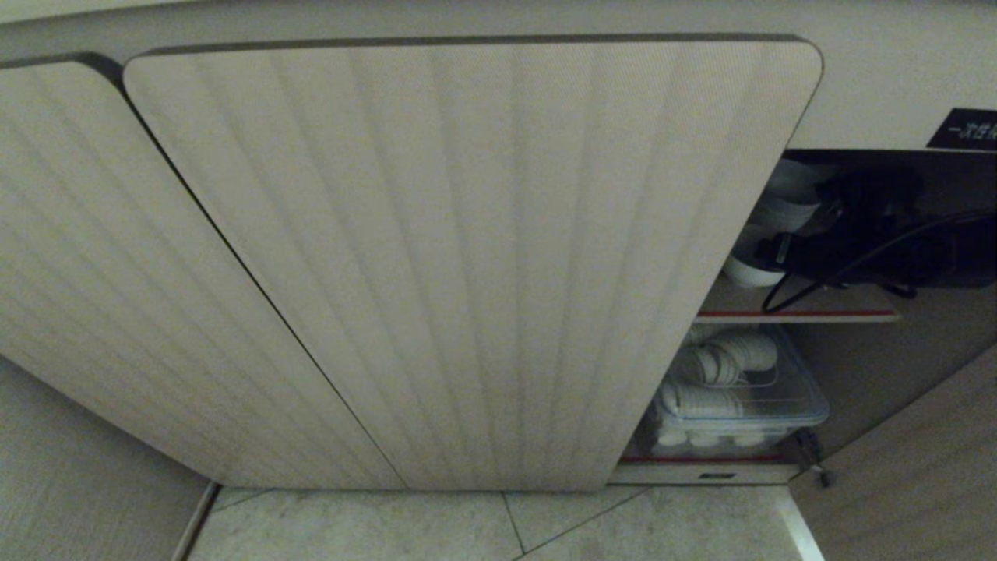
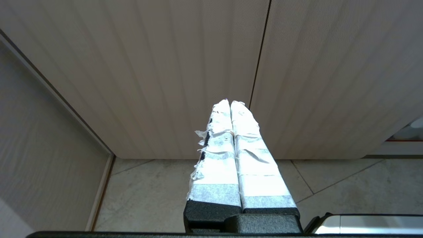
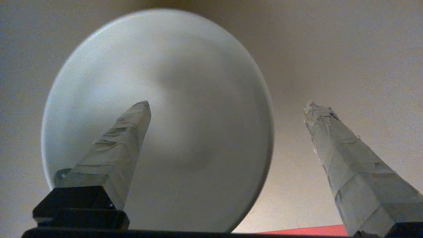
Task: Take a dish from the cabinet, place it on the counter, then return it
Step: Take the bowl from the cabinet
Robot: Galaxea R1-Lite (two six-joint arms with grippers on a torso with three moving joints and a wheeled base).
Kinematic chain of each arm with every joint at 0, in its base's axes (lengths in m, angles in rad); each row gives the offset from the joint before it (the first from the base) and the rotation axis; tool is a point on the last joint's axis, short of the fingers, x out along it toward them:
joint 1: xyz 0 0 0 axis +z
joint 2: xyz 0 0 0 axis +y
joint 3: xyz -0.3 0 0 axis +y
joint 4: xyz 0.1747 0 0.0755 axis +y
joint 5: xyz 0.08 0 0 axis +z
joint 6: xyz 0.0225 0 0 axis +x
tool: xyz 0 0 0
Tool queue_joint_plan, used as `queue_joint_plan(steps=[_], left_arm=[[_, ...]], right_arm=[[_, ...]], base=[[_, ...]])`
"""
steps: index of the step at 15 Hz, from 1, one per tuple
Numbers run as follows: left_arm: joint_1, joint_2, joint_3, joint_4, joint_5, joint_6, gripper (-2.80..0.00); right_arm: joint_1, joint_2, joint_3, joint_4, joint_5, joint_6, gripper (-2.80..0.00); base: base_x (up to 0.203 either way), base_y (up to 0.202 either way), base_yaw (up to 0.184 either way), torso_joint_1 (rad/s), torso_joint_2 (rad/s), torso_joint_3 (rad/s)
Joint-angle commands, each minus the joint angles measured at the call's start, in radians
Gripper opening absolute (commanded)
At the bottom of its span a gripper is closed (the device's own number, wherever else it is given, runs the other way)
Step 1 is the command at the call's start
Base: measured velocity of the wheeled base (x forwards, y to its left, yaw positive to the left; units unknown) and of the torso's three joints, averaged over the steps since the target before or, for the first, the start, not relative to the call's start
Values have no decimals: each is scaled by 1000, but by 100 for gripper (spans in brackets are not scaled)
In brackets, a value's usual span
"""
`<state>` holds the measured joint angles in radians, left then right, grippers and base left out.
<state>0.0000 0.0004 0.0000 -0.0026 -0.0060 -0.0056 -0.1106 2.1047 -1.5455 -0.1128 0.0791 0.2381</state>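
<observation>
From the head view, the low cabinet with beige vertically ribbed doors (image 1: pixel 467 257) stands open at its right side, and the black right hand (image 1: pixel 787 253) reaches in over the red-edged upper shelf (image 1: pixel 794 314), among white ceramic bowls (image 1: pixel 767 234) at the door's edge; which of them is the dish cannot be told here. Below sits a clear plastic bin of stacked white dishes (image 1: pixel 732 389), and a small black label (image 1: pixel 966 128) shows at upper right. In the left wrist view, the left hand (image 2: pixel 230 102) has its white-taped fingers pressed together, empty, before the closed doors and above the pale tiled floor (image 2: pixel 148 191). In the right wrist view, the right hand's taped fingers (image 3: pixel 129 138) are spread wide, holding nothing; the plain white round ceramic bowl (image 3: pixel 205 99) stands tipped, its smooth hollow facing the hand, partly between the fingers.
</observation>
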Motion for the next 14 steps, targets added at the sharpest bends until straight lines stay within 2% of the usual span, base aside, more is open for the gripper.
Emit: queue_joint_plan(steps=[1, 14], left_arm=[[0, 0, 0, 0, 0, -1, -280], [0, 0, 0, 0, 0, -1, -280]], right_arm=[[-1, 1, -4, 2, 2, 1, 0], [-1, 5, -61, 116, 4, 4, 0]], base=[[0, 0, 0, 0, 0, 0], [0, 0, 0, 0, 0, 0]])
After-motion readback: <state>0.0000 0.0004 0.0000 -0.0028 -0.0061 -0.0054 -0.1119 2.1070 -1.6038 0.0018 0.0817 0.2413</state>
